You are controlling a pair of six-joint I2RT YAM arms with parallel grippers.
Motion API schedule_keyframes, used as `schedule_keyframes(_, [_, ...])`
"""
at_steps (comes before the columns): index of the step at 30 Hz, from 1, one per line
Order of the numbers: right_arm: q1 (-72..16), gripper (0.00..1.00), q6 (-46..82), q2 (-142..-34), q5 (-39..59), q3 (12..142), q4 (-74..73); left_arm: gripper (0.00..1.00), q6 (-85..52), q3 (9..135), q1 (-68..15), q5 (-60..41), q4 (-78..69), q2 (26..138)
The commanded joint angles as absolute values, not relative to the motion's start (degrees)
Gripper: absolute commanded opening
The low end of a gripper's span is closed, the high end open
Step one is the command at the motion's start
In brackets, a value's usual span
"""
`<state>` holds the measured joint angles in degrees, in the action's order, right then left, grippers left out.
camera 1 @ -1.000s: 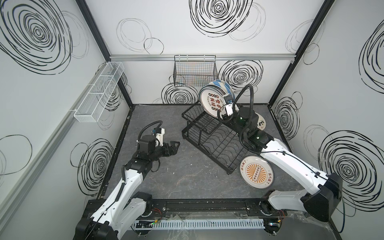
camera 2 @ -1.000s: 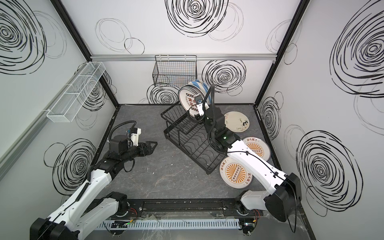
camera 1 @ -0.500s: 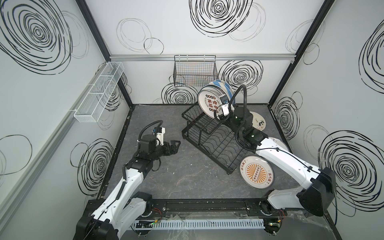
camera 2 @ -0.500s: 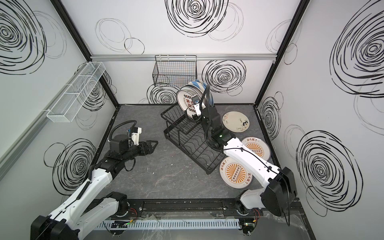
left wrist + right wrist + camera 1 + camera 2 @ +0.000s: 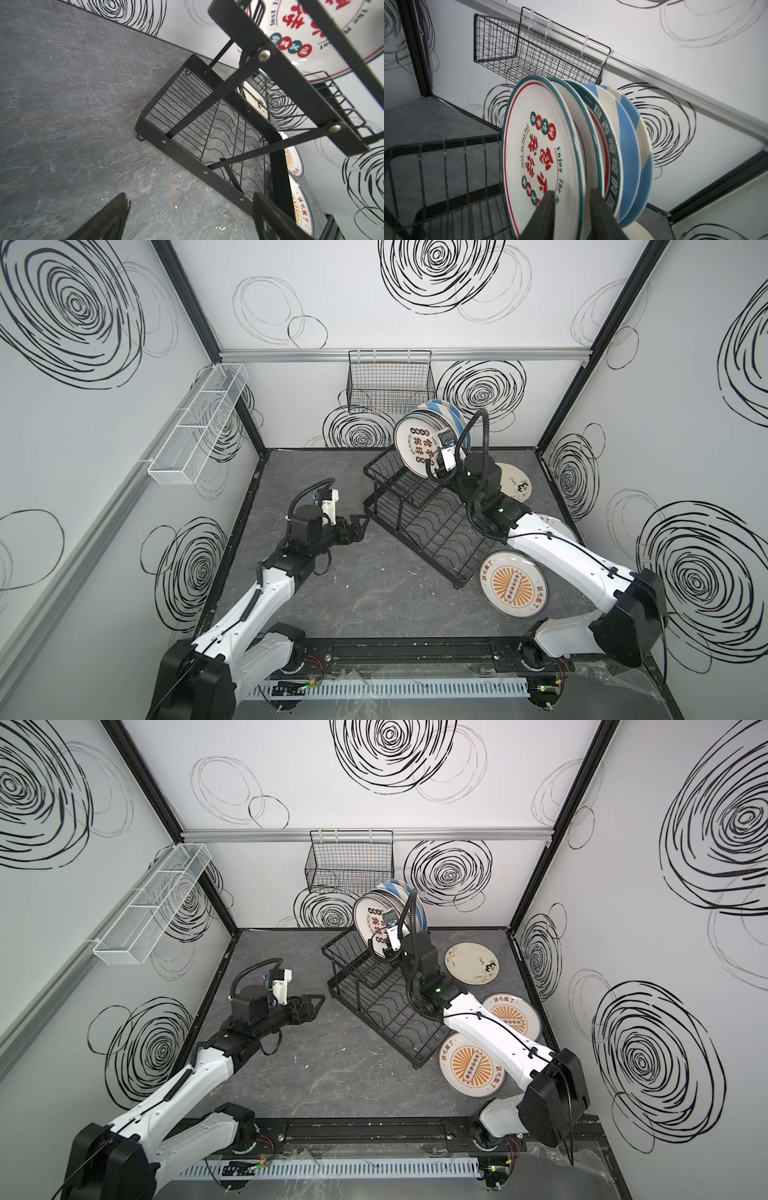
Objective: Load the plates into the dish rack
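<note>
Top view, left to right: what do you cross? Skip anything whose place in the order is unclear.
Order: white mesh basket → left gripper, jaws open → dish rack → floral plate.

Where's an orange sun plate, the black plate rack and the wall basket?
Round orange sunburst plate point(image 5: 515, 591): in a top view, its centre.
Black wire dish rack point(image 5: 204, 172): left wrist view, lower frame bar.
Black grid wall basket point(image 5: 388, 381): in a top view, front mesh.
</note>
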<state>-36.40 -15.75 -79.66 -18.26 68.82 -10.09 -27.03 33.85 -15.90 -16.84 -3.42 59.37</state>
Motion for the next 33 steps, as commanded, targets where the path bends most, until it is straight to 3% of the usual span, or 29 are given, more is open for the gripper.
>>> schedule_keyframes(1, [-36.4, 0.46, -15.7, -78.2, -19.0, 71.4, -10.3, 0.96, -27.2, 34.3, -16.8, -13.1, -10.5, 61.2])
schedule_keyframes(9, [-36.9, 0.7, -12.2, -73.3, -20.8, 74.4, -1.4, 0.96, -27.0, 36.2, -18.6, -11.8, -13.9, 65.5])
schedule_keyframes(19, [-36.9, 0.76, 5.9, -65.0, -18.5, 77.2, 26.9, 0.96, -26.7, 37.9, -18.9, -12.2, -4.9, 64.1])
schedule_keyframes(27, [-37.2, 0.82, 22.8, -48.6, -12.9, 56.3, 27.7, 0.96, -26.2, 35.9, -19.2, -7.3, -14.4, 67.6])
schedule_keyframes(33, [-34.5, 0.87, 30.8, -46.0, -13.5, 45.6, 27.4, 0.96, -24.8, 37.7, -19.5, -8.9, -18.8, 71.5])
